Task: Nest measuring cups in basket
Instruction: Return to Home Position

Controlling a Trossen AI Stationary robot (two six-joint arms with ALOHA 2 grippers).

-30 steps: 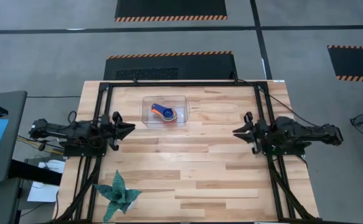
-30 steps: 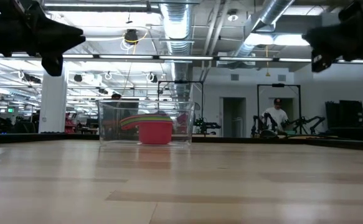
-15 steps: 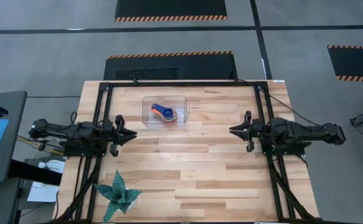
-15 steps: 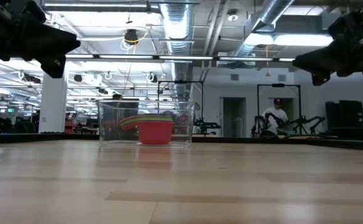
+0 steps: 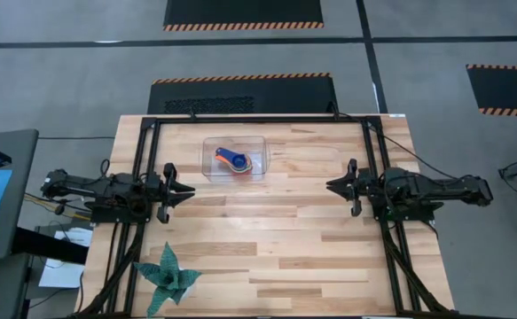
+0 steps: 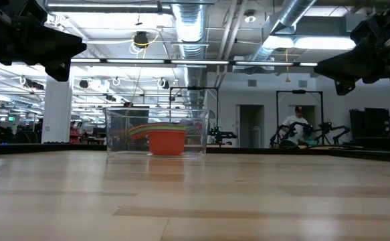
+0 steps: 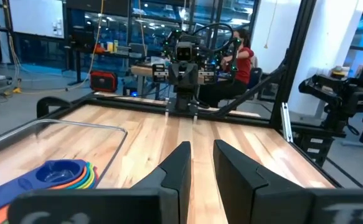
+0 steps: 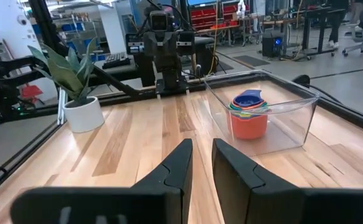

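Note:
The clear basket (image 5: 234, 158) stands on the table's far middle. The measuring cups (image 5: 234, 160) sit stacked inside it, a blue one on top. They also show in the low view (image 6: 166, 141), the left wrist view (image 7: 64, 174) and the right wrist view (image 8: 249, 116). My left gripper (image 5: 191, 190) hovers at the table's left side and my right gripper (image 5: 331, 186) at its right side. Both are level, slightly open and empty, well above the table, and point at each other. The basket lies beyond the line between them.
A teal spiky paper plant (image 5: 166, 275) in a white pot (image 8: 84, 115) stands at the table's near left corner. Black frame rails (image 5: 258, 120) run along the table's far edge and both sides. Bare wood lies between the grippers and toward the near edge.
My right gripper has turned slightly, has come a little lower and has gone slightly toward the table's left. My left gripper has shifted slightly toward the near edge. The basket and cups have stayed where they were.

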